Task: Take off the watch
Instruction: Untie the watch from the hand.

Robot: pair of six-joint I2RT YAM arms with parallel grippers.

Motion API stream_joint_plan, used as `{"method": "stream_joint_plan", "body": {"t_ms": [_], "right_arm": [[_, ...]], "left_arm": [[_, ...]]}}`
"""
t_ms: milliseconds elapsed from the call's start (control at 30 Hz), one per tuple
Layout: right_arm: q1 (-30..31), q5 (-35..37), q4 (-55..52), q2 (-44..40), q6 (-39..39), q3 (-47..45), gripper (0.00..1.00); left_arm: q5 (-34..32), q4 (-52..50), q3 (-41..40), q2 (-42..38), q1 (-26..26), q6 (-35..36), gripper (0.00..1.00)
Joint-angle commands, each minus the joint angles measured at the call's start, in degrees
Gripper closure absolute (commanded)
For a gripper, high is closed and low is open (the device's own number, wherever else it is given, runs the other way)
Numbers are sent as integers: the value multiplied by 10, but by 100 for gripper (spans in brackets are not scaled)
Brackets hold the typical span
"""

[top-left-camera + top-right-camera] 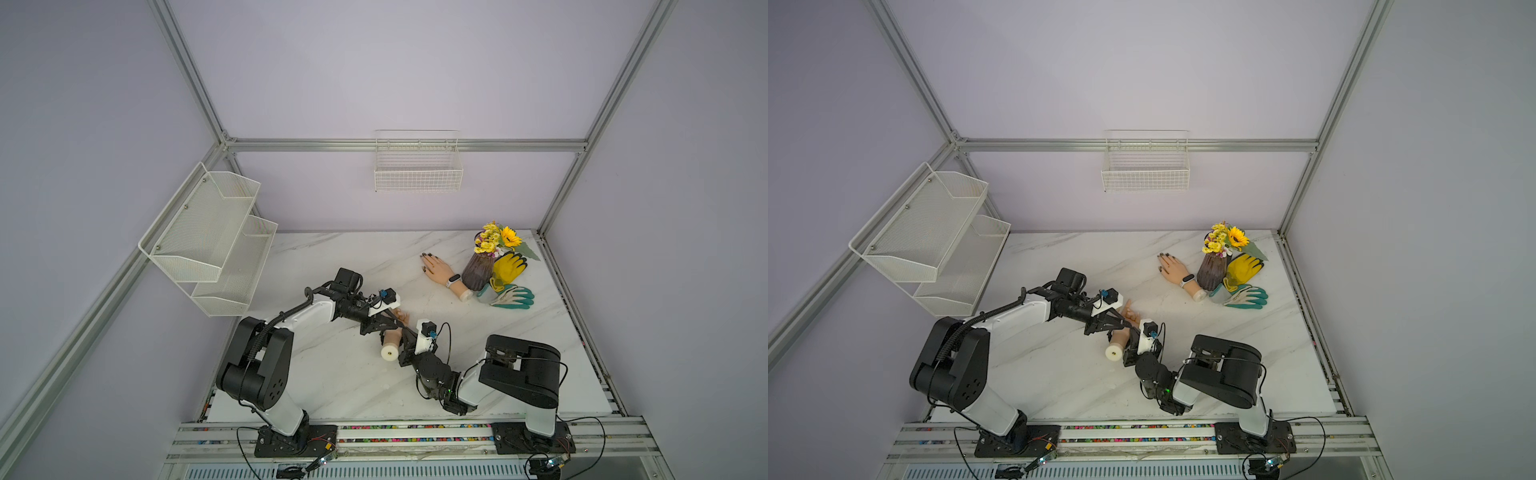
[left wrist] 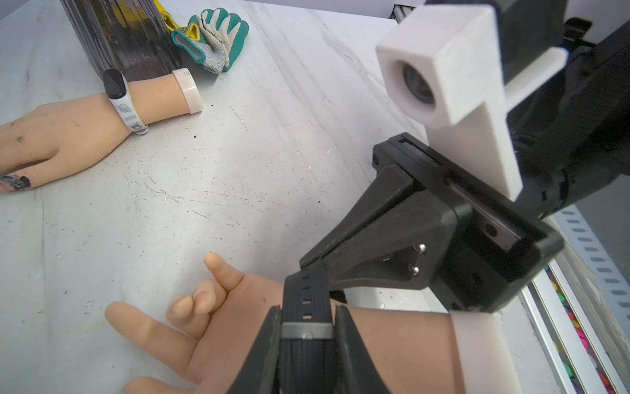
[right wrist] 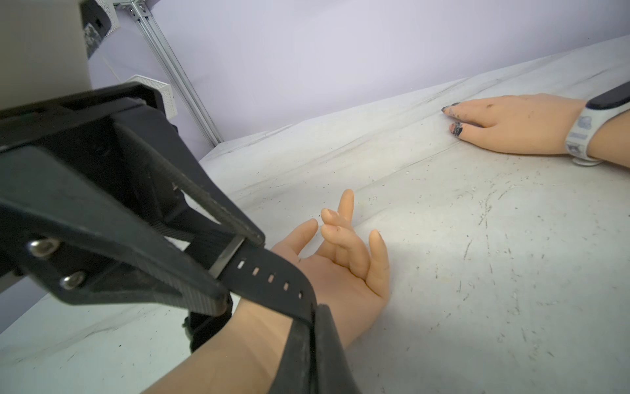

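A white marble-patterned table (image 1: 332, 386), scuffed and scratched in the wrist views, fills the lower middle of both top views. Plain lilac walls (image 1: 374, 62) and an aluminium frame (image 1: 403, 145) close it in. At the left of the frame a two-tier mesh shelf (image 1: 208, 232) hangs on the side wall. At the upper centre a wire basket (image 1: 417, 174) hangs on the back wall.

In the centre a mannequin hand (image 1: 392, 350) lies on the marble, fingers curled, with the black watch (image 3: 269, 278) around its wrist. The left gripper (image 2: 306, 327) pinches the strap (image 2: 305, 296) across its width at the grey keeper loop. The right gripper (image 2: 315, 271) is pressed together on the strap's free end, which is raised off the wrist.

At the right, near the back edge, a second mannequin hand (image 1: 438, 268) wearing a white band (image 1: 453, 281) lies just beside a dark ribbed vase (image 1: 477, 272) of yellow flowers (image 1: 498, 239). A yellow glove (image 1: 509, 266) and green gloves (image 1: 513, 297) lie to the right of the vase.

The watch's face shows in no view. In both top views the two grippers overlap above the wrist, so the grip cannot be read there. The left wrist view cuts off the second hand's fingertips and the vase's top. The right wrist view cuts off the banded wrist at its right edge. The coloured bits in the front rail (image 1: 395, 427) are too small to identify.
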Motion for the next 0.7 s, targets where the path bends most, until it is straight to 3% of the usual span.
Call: {"method": "stream_joint_plan", "body": {"t_ms": [0, 667], "right_arm": [[-24, 147, -120, 15, 25, -45, 100], [-24, 156, -122, 21, 52, -50, 100]], "left_arm": [[11, 6, 8, -39, 48, 2, 86], [-82, 22, -20, -55, 55, 5, 88]]}}
